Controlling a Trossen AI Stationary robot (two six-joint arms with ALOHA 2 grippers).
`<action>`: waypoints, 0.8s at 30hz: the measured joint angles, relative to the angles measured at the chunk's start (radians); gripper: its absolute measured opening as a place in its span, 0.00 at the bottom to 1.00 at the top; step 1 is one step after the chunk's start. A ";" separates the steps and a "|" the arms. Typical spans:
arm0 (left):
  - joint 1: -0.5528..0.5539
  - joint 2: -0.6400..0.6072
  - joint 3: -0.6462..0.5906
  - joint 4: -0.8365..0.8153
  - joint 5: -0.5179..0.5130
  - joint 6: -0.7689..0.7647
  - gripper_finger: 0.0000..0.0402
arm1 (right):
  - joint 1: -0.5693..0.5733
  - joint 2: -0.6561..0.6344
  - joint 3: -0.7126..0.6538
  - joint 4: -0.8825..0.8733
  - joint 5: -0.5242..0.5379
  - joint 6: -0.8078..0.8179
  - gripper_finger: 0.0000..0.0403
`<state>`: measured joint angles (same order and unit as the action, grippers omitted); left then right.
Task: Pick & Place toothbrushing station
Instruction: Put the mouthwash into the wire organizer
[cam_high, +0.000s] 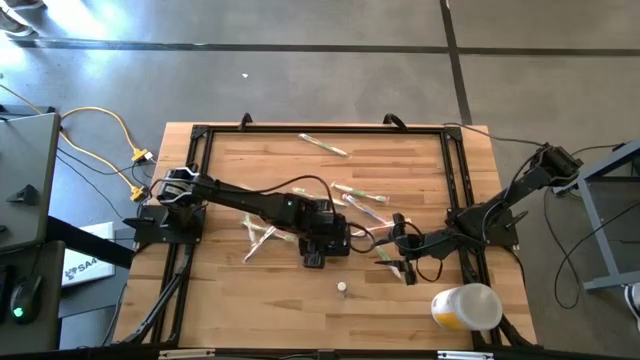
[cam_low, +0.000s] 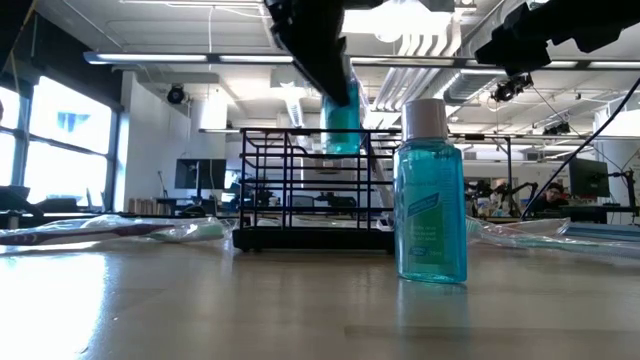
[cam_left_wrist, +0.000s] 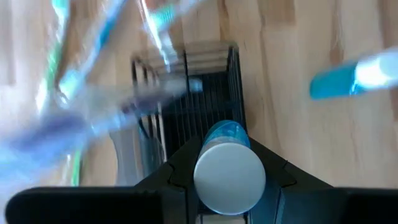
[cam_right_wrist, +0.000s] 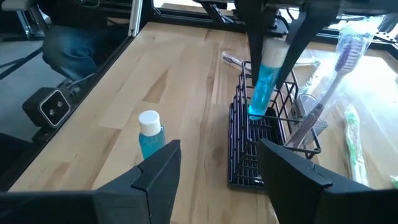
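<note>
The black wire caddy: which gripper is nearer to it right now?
Left. The left gripper hangs directly over the black wire caddy, holding a blue bottle into it; the right gripper waits open beside it.

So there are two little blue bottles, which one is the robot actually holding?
The one pinched in the left tool: that bottle hangs above the black wire caddy. The other blue bottle stands alone on the wooden table, untouched.

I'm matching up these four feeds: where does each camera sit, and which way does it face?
High: overhead, straight down; both arms, caddy.
Low: table height, level; blue bottle standing, arms overhead.
Left wrist: on the left arm, facing down; left tool holding a white-capped bottle over the caddy.
Right wrist: on the right arm; open right tool.
All four show the caddy.
</note>
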<state>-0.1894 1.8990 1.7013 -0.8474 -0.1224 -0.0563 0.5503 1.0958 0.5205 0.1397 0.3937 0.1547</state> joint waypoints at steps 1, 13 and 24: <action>0.000 0.001 0.000 -0.001 -0.008 0.000 0.21 | 0.000 0.000 0.000 -0.001 0.000 0.000 0.51; 0.000 0.004 -0.001 -0.019 -0.072 -0.052 0.21 | 0.000 0.000 0.000 -0.002 -0.002 0.002 0.51; 0.000 0.004 -0.050 -0.049 -0.083 -0.133 0.21 | 0.000 0.000 0.000 -0.002 -0.003 0.002 0.51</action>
<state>-0.1890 1.9030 1.6509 -0.8967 -0.2050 -0.1890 0.5503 1.0956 0.5209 0.1375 0.3904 0.1570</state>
